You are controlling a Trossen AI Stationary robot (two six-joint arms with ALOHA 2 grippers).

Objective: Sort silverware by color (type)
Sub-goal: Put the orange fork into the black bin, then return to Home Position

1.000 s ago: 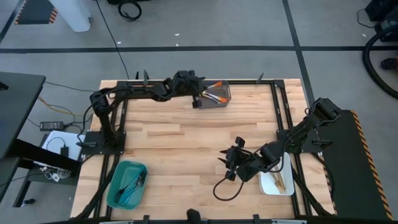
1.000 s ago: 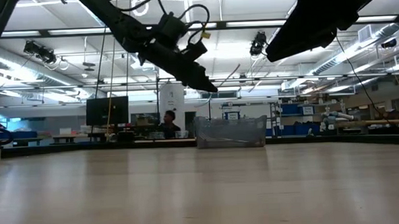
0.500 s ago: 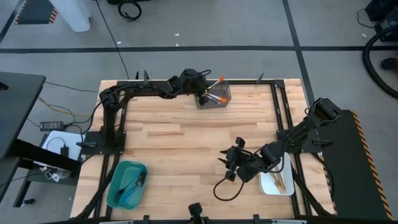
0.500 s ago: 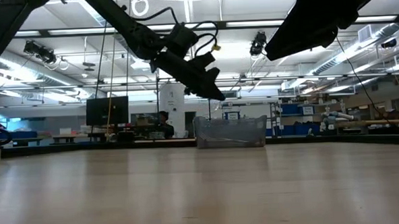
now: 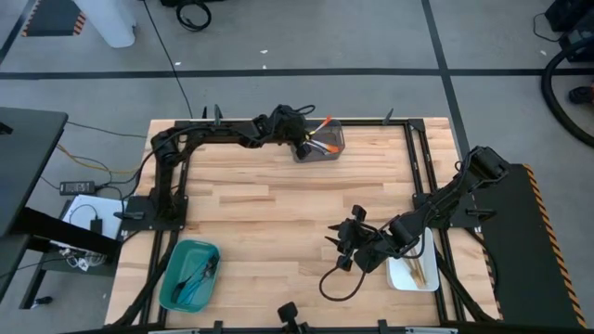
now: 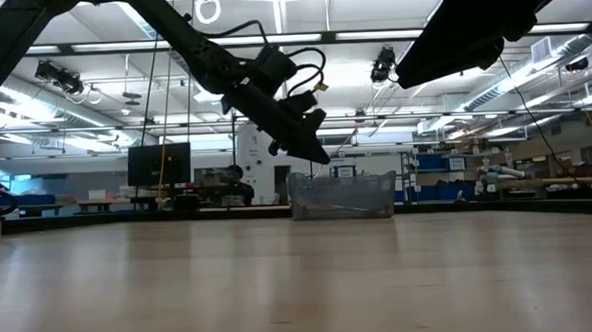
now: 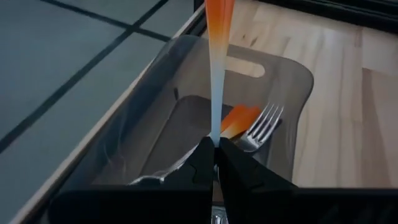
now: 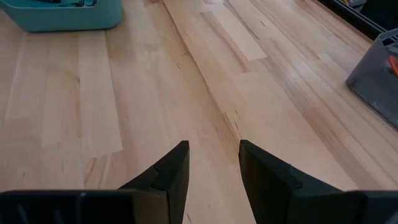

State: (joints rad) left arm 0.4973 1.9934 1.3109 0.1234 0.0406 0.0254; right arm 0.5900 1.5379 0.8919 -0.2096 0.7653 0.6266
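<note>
My left gripper (image 5: 303, 141) hangs over the grey bin (image 5: 327, 148) at the table's far edge, shut on an orange-handled piece of silverware (image 7: 217, 56). The handle sticks out past the fingertips (image 5: 324, 122); its head is hidden. An orange-handled fork (image 7: 256, 126) lies on the bin's floor. In the low view the left gripper (image 6: 315, 153) is just above the bin's rim (image 6: 342, 176). My right gripper (image 5: 337, 250) hovers open over bare table near the front right, nothing between its fingers (image 8: 214, 165). My left gripper pinches the piece between its two fingers at the pale end of the handle (image 7: 214, 134), where the orange fades out. The fingers slant down from the table's left and lie along it. The piece is lifted clear above the bin, its orange handle pointing on beyond the fingertips.
A teal bin (image 5: 190, 274) with blue-handled pieces sits at the front left. A white bin (image 5: 415, 271) with gold pieces sits at the front right, beside the right arm. Bare wooden table (image 5: 278, 204) lies between them. Black frame rails (image 5: 413, 158) run along the edges.
My left gripper has moved toward the table's right, over the grey bin, sunk a little and rolled about its own axis, staying shut on the orange-handled piece. The piece has turned with it and now stands above the bin.
</note>
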